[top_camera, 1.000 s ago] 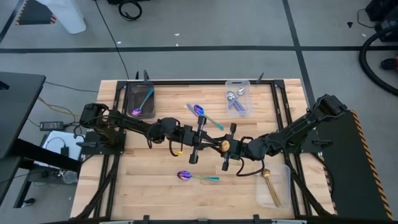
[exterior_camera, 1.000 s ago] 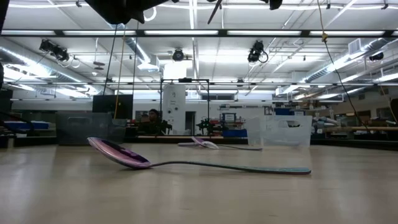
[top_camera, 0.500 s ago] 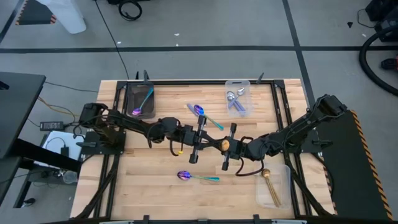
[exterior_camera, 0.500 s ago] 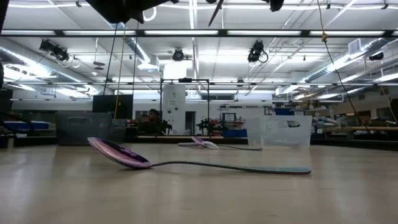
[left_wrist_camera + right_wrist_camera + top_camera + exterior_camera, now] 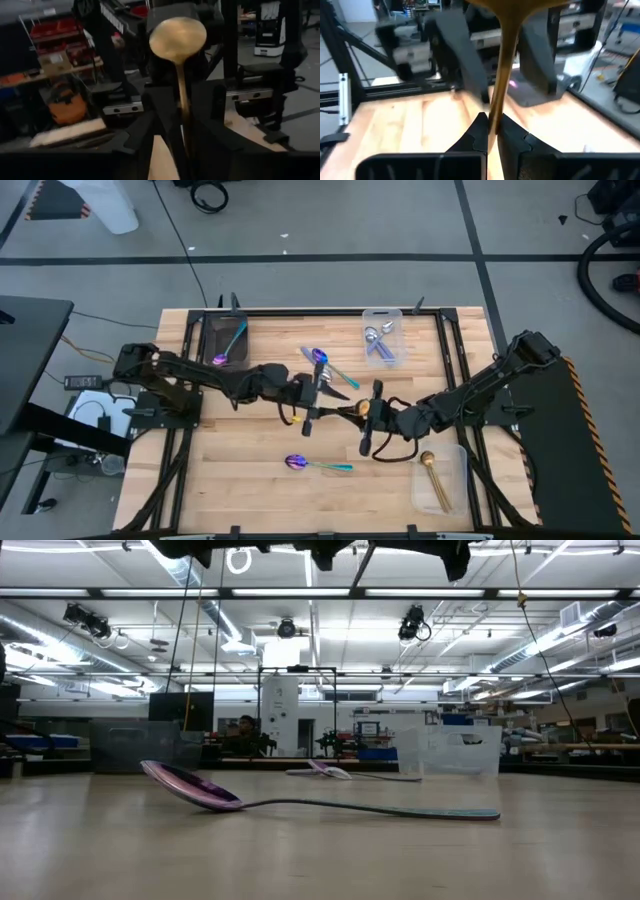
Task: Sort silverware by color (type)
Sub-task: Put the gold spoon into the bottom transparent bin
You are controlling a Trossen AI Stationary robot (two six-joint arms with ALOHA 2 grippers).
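**A:** The wooden table [image 5: 250,490] stands on a grey floor, with a workshop behind it in the low view. How far along is the sorting?

**B:** Well along, by the look of it. Four spoons are not yet binned. One purple-bowled spoon [image 5: 325,363] lies just above the middle of the frame, on top of a silver-bowled one. A second purple spoon [image 5: 315,464] lies below the middle. The fourth, the gold spoon [image 5: 507,50], is in the air at the centre.

**A:** Who has that one?

**B:** The right gripper [image 5: 489,122]. Its jaws are pinched tight on the handle. The left gripper [image 5: 172,125] faces it across the spoon, tip to tip, with its jaws spread and gripping nothing.

**A:** And the containers?

**B:** The dark tray [image 5: 210,330], upper left, holds a teal-handled spoon [image 5: 232,345]. The clear bin [image 5: 368,315] at upper right holds silver-bowled spoons [image 5: 378,340]. The other clear bin [image 5: 458,460], lower right, holds gold ones [image 5: 432,478]; how many cannot be told.

**A:** So what is left?

**B:** Probably the gold spoon goes to the lower right bin, the two loose purple ones to the dark tray, and the loose silver one to the upper right bin.
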